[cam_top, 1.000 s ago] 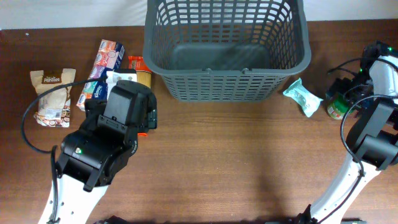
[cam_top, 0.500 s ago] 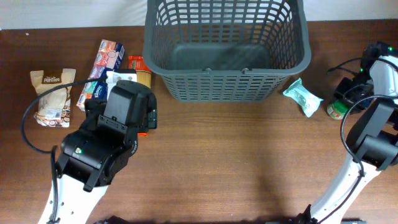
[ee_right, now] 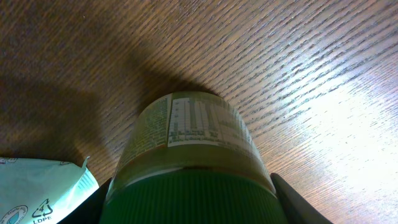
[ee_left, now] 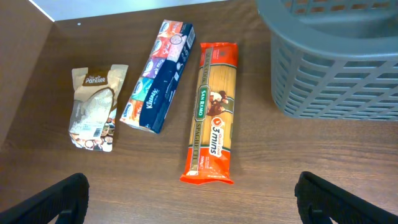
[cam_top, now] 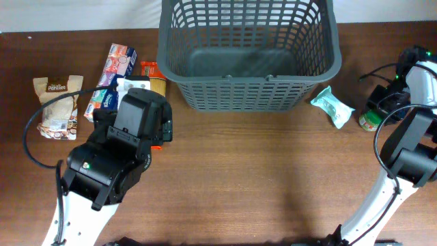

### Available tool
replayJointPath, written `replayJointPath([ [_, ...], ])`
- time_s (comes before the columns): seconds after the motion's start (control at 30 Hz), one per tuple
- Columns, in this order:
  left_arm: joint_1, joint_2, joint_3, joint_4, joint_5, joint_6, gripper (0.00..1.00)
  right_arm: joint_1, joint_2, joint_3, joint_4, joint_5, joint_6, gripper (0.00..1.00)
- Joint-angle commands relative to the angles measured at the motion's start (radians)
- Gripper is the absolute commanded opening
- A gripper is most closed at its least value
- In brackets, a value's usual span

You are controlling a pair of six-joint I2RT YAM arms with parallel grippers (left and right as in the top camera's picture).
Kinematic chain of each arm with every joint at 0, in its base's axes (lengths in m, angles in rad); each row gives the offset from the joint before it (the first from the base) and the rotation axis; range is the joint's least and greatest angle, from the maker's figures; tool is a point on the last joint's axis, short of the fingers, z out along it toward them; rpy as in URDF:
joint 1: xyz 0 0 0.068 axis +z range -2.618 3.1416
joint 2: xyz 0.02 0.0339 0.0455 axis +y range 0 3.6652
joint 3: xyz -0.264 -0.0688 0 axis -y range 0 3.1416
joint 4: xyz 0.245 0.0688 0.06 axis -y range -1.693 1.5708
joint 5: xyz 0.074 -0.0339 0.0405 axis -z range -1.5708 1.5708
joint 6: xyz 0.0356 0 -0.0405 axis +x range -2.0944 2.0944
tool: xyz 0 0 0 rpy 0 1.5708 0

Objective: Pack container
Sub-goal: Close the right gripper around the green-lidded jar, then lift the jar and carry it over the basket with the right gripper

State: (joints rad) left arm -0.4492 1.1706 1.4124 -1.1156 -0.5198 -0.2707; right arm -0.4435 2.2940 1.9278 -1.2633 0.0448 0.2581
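Container (cam_top: 246,92) at 12 o'clock of table (cam_top: 259,178), upright. Pasta packet (ee_left: 211,112) at 9 o'clock of container, left tool (ee_left: 193,205) wide above it. Mint pouch (cam_top: 332,106) at 4 o'clock of container; green-lidded jar (ee_right: 186,137) beside pouch, right tool (ee_right: 193,208) clamped on its lid.

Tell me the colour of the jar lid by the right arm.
Dark green, finely ribbed: the jar lid shows best in the right wrist view.

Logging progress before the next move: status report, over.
Left gripper jaws open above spaghetti packet. Right gripper jaws closed on green-lidded jar. Basket empty, opening unobstructed.
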Motion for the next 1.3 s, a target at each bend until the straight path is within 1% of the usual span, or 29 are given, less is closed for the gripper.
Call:
replayJointPath([
  [0.0,0.005,-0.005,0.017,-0.003,0.007,0.007,0.99,0.005,0.007,0.005,-0.008,0.0,0.008,0.04],
  [0.2,0.005,-0.005,0.017,-0.003,0.007,0.007,0.99,0.005,-0.017,0.064,-0.038,-0.011,0.008,0.04],
  [0.43,0.005,-0.005,0.017,-0.003,0.007,0.007,0.99,0.005,-0.076,0.075,-0.045,-0.01,0.008,0.04],
  [0.6,0.005,-0.005,0.017,-0.003,0.007,0.007,0.99,0.005,-0.15,0.085,-0.066,-0.01,0.008,0.04],
  [0.7,0.005,-0.005,0.017,-0.003,0.007,0.007,0.99,0.005,-0.212,0.133,-0.091,-0.011,0.008,0.04],
  [0.83,0.005,-0.005,0.017,-0.003,0.006,0.007,0.99,0.005,-0.317,0.294,-0.165,-0.019,0.007,0.04],
  [1.03,0.005,-0.005,0.017,-0.003,0.006,0.007,0.99,0.006,-0.403,0.554,-0.252,-0.137,0.0,0.04],
  [1.17,0.005,-0.005,0.017,-0.003,0.006,0.007,0.99,0.01,-0.433,0.71,-0.276,-0.272,0.0,0.03],
  [1.27,0.005,-0.005,0.017,-0.003,0.006,0.007,0.99,0.035,-0.446,0.786,-0.278,-0.395,0.002,0.04],
])
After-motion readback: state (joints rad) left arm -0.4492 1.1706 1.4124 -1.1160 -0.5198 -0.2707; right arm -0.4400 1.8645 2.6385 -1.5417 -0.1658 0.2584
